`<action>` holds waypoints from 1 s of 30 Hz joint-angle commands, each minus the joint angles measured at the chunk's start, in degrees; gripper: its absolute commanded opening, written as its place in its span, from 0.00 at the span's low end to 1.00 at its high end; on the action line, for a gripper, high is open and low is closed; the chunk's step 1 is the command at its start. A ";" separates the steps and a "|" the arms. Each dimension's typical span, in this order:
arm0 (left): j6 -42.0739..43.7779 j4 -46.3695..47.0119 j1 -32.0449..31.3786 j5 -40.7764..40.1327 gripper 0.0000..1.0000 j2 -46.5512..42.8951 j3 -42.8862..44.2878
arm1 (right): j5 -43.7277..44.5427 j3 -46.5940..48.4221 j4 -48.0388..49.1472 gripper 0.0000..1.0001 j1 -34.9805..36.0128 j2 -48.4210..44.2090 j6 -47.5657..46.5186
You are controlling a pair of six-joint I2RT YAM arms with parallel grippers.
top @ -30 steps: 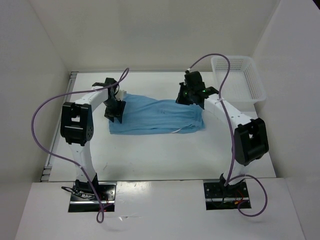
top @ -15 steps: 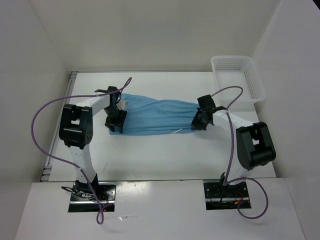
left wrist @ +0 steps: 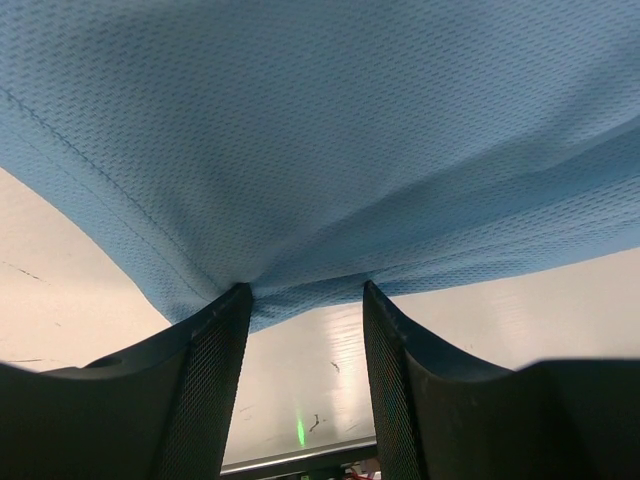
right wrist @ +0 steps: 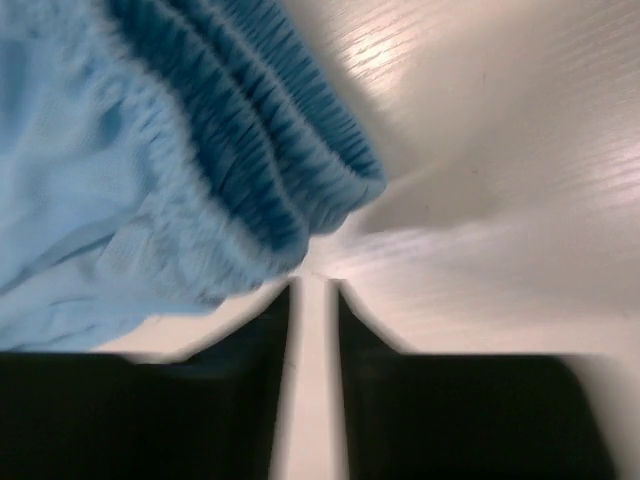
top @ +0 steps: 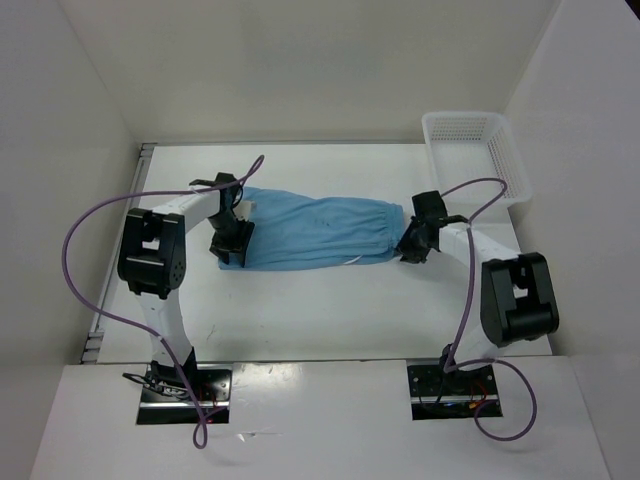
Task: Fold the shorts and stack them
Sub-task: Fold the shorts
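Note:
The light-blue shorts (top: 310,230) lie stretched left to right across the middle of the table, with the gathered waistband (right wrist: 270,150) at the right end. My left gripper (top: 232,243) stands on their left end. In the left wrist view it (left wrist: 303,290) is open, its fingertips rest against the fabric (left wrist: 320,130), and creases run to them. My right gripper (top: 413,247) sits low at the table just right of the waistband. Its jaws (right wrist: 313,283) stand a narrow slit apart, with only bare table between them. A bit of white drawstring (top: 352,263) shows at the front edge.
A white mesh basket (top: 460,116) stands at the back right corner, beyond the right arm. White walls close in the table on the left, back and right. Purple cables loop above both arms.
My right gripper came down from above the shorts' back right part, pulled the waistband end rightward, and its jaws have parted a little off the cloth. The left gripper stayed at the left end.

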 commanded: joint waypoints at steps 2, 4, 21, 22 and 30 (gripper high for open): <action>1.48 2.63 0.23 2.09 0.57 0.33 -2.14 | -1.09 -1.07 -3.76 0.46 0.04 -11.77 3.00; 1.48 2.11 0.23 3.40 0.57 -0.28 -2.14 | -3.45 -3.26 -2.90 0.65 0.04 -16.86 5.73; 1.48 1.05 0.23 3.93 0.58 -1.96 -1.09 | 5.76 -2.22 7.21 1.00 -1.09 -2.31 19.28; 1.48 1.05 0.23 3.93 0.58 -1.96 -1.09 | 6.37 -2.22 7.22 1.00 -1.10 -1.78 19.28; 1.48 1.05 0.23 3.93 0.58 -2.49 -1.09 | 3.30 -2.23 10.91 0.66 -2.77 4.47 19.28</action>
